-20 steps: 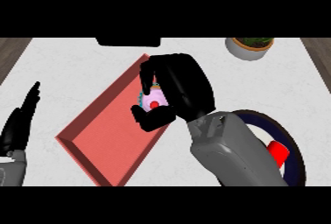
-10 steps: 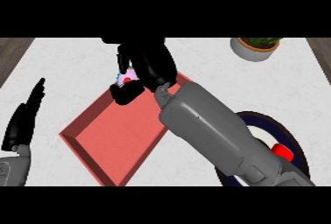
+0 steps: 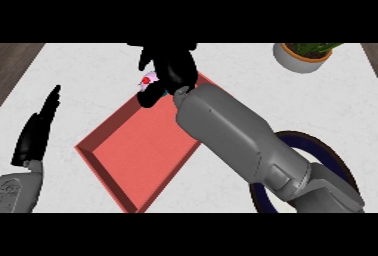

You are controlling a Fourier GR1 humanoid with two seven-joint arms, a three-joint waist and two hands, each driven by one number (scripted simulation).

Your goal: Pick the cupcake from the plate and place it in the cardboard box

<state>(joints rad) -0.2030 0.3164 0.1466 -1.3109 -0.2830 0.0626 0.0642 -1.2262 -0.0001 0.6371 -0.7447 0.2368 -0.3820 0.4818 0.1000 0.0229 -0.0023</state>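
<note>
Kitchen: pale counter [image 3: 88, 80], potted plant [image 3: 304, 54]

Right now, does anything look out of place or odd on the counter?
One oddity: the right hand holds the cupcake past the far corner of the red tray, not over it. The tray is the cardboard box. The left hand rests open at the left.

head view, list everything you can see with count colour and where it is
cupcake: one, pale with a red top, held at the far corner of the tray
tray: one, red, shallow, middle of the counter
plate: one, dark blue rim, lower right, mostly hidden by the forearm
potted plant: one, green in a pale pot, top right
counter: one, white
right robot hand: one, black, curled round the cupcake, top centre
left robot hand: one, black, open, resting at the left edge
</note>
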